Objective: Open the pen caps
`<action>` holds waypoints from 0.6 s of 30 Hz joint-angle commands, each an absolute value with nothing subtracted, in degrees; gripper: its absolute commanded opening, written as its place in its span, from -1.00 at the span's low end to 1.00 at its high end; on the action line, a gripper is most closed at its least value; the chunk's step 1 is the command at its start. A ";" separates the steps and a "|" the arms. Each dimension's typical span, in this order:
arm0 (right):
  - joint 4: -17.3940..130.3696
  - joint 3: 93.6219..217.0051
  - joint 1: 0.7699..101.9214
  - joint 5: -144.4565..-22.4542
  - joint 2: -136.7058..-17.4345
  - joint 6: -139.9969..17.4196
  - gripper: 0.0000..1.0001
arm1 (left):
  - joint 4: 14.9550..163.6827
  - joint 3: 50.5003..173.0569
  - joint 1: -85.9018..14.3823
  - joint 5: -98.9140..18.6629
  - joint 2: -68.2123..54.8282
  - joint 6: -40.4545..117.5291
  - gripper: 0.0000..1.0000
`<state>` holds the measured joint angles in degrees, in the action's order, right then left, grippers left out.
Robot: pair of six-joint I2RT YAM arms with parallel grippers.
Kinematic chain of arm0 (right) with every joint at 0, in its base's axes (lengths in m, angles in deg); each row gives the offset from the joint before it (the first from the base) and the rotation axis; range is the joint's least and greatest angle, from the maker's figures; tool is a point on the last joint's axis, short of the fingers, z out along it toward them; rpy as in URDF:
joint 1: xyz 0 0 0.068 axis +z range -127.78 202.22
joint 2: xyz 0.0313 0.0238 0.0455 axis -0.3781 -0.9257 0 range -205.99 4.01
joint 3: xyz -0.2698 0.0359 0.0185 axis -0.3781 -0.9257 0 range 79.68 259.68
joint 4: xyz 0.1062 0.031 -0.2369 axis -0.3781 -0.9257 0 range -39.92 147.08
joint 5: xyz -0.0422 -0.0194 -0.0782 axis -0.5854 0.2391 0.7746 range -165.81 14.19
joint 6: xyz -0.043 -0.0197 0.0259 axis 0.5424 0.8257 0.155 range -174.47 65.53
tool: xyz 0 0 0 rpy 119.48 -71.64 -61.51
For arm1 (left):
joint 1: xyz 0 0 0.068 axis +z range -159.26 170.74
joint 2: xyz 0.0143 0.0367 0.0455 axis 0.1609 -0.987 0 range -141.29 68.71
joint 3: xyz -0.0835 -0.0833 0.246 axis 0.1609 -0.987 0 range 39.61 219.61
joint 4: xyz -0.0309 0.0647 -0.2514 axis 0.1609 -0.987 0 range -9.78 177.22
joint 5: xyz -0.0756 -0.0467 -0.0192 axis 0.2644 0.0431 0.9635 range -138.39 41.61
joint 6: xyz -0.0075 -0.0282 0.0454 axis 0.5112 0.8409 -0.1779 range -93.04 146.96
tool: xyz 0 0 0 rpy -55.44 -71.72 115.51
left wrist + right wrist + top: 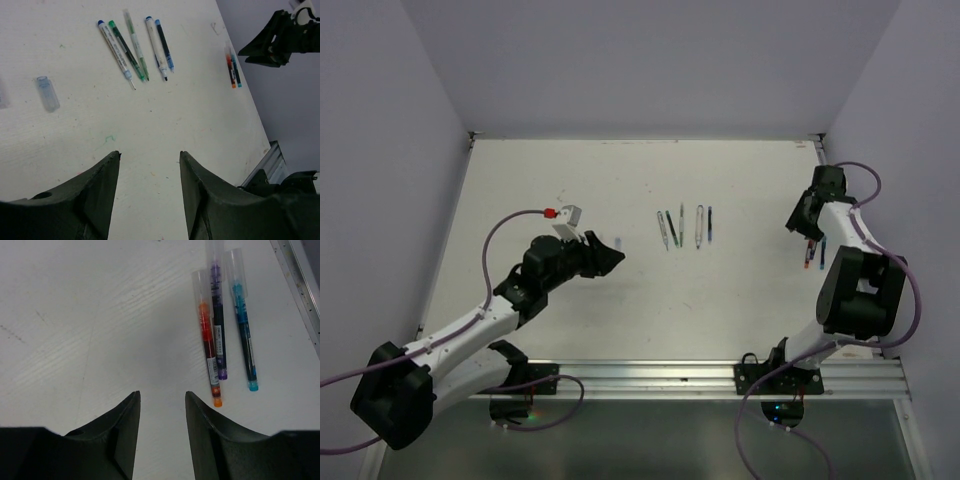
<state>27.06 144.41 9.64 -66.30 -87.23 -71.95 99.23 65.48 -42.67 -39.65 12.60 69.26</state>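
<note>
Three pens lie side by side near the table's right edge: orange-red (209,340), purple (218,325) and teal (244,330). Each wears a clear pen cap (202,284) at its far end. My right gripper (162,394) stands open just left of them, with nothing between its fingers. In the middle of the table lies a row of several pens (137,50) with bare tips. A loose clear cap (47,93) lies left of that row. My left gripper (150,154) hangs open over bare table below the cap, empty. From above, the left gripper (616,258) is left of the row (685,227).
A white table (620,330) is walled by pale panels at the left, back and right. A metal rail (720,378) runs along the near edge. Another clear cap (2,92) shows at the left edge of the left wrist view. The right arm (272,37) shows there too.
</note>
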 commanded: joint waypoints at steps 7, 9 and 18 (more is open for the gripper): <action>32.21 144.02 5.79 -63.95 -91.44 -69.42 -0.10 | 105.40 64.31 -43.01 -34.59 10.71 67.21 0.08; 32.56 143.67 5.08 -63.43 -91.96 -69.41 -0.08 | 105.85 64.22 -42.92 -34.06 10.27 67.21 0.08; 33.18 144.01 2.44 -63.95 -95.13 -69.15 -0.06 | 106.29 64.48 -43.01 -33.80 8.86 66.60 0.08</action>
<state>31.61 143.91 2.95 -64.83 -94.38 -70.00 103.38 64.76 -42.71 -35.04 9.03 68.21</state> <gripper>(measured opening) 0.466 0.541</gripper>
